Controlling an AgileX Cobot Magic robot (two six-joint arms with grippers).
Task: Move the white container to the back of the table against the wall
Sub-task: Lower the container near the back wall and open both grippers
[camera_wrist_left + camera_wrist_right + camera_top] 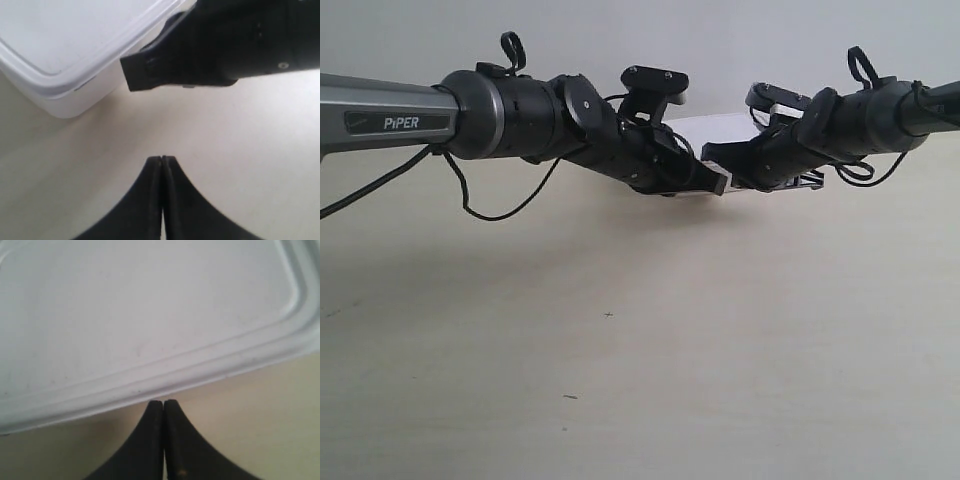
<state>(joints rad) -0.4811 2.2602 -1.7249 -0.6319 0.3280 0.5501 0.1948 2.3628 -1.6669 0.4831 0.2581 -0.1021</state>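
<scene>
At table back, white container near wall; left end effector, right end effector fully closed, empty, beside rim.

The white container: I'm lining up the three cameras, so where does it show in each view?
Exterior view: white container, upper centre, only a strip showing.
Left wrist view: white container, one rounded corner, across bare table from the left tool.
Right wrist view: white container fills most of it, rim just ahead of the right tool.
Shared landmark: the cream table.
</scene>
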